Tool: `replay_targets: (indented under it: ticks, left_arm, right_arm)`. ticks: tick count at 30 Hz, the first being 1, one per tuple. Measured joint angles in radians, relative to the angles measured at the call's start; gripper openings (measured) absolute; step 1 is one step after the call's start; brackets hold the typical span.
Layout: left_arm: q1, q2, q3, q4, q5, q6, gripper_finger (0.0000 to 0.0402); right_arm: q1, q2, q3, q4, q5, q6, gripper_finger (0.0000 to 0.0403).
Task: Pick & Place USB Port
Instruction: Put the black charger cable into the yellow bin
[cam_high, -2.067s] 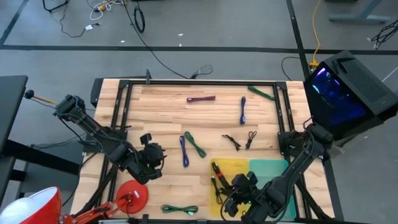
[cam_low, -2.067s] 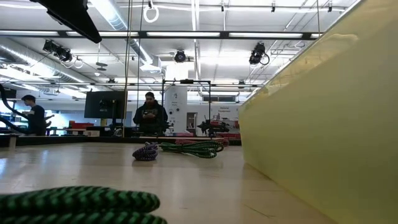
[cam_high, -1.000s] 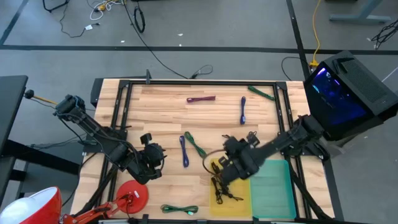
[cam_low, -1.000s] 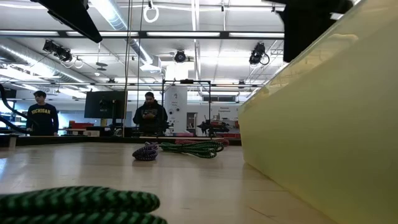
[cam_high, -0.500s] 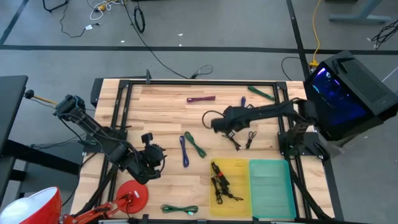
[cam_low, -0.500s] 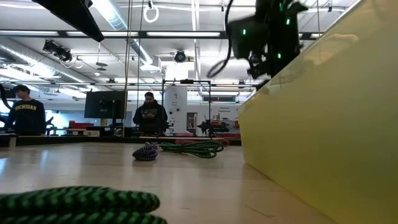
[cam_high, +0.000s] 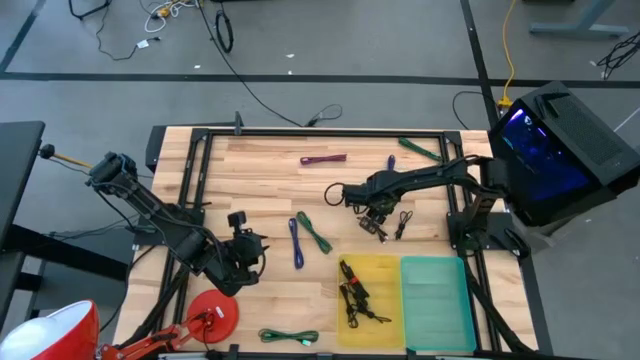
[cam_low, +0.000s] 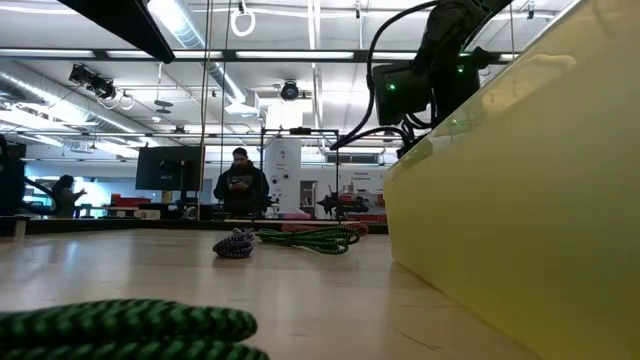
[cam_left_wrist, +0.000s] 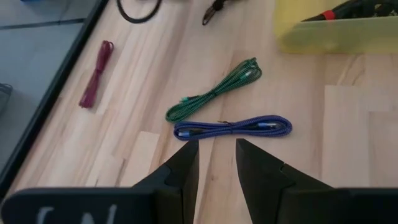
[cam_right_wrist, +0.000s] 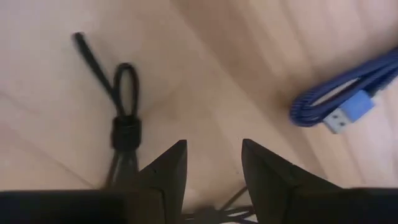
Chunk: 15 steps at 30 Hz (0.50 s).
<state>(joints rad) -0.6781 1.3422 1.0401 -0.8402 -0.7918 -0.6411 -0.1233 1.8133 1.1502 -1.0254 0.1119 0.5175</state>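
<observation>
Two black USB cables lie on the wood right of the table's middle. My right gripper hangs over them, pointing down and open. In its wrist view one tied black cable lies just beside the open right gripper, and a blue cable's plug is farther off. My left gripper waits open at the near left. Its wrist view looks past the left gripper at a blue cable and a green cable. The yellow tray holds black cables.
A green tray stands right of the yellow one, whose wall fills the low view's right. Other cables lie about: maroon, blue and green at the far side, green at the near edge. A red disc sits near left.
My right gripper has swung from above the yellow tray toward the table's far side and come down over the two black cables. It has tipped until it points down. Its fingers have spread apart.
</observation>
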Motion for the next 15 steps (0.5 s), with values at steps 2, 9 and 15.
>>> replay_targets:
  ticks: [2,9,15]
  left_arm:
    - [0.001,0.000,0.000,-0.001,-0.016,0.002,0.0112]
    - [0.001,0.000,0.000,-0.003,-0.024,0.002,0.0112]
    - [0.001,0.000,0.000,-0.003,-0.024,0.001,0.0112]
  right_arm:
    - [0.001,0.000,-0.002,0.013,-0.044,-0.001,0.0153]
    - [0.010,0.000,-0.003,0.096,-0.162,-0.028,0.0153]
    - [0.014,0.000,-0.003,0.118,-0.166,-0.033,0.0153]
